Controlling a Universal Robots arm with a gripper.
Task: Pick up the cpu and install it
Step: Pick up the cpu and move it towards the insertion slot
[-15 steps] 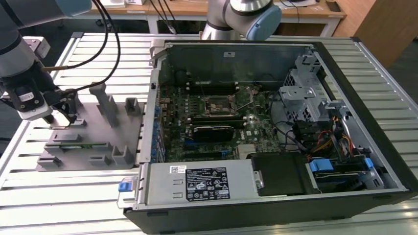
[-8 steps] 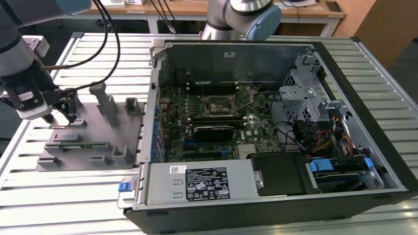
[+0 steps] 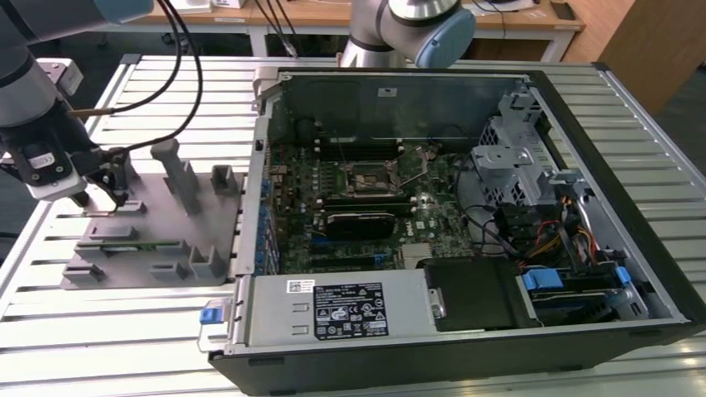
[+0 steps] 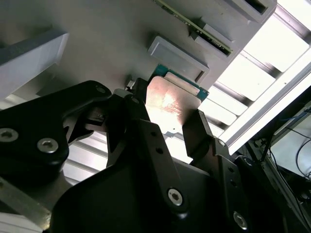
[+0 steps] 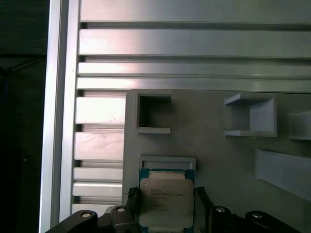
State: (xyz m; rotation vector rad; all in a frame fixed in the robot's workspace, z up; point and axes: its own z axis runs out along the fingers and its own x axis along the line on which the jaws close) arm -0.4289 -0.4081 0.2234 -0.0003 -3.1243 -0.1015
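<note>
The cpu [image 5: 166,203] is a small square chip with a silvery top and a thin green rim, also seen in the second wrist view [image 4: 171,98]. My gripper [image 5: 166,194] has a black finger against each of two opposite edges, shut on it. It holds the cpu just over a shallow grey holder [image 5: 167,161] on the grey fixture plate [image 3: 155,248]. In the exterior view my gripper [image 3: 105,197] hangs over that plate's far corner, at the exterior view's left. The black motherboard socket [image 3: 369,178] with its metal frame lies inside the open computer case, apart from the gripper.
Tall grey posts [image 3: 177,175] and blocks stand on the fixture plate beside the gripper. The open computer case [image 3: 464,331] takes up the exterior view's right half of the slatted aluminium table [image 3: 121,347]. A second arm [image 3: 408,33] stands behind the case. Black cables [image 3: 188,74] hang near my arm.
</note>
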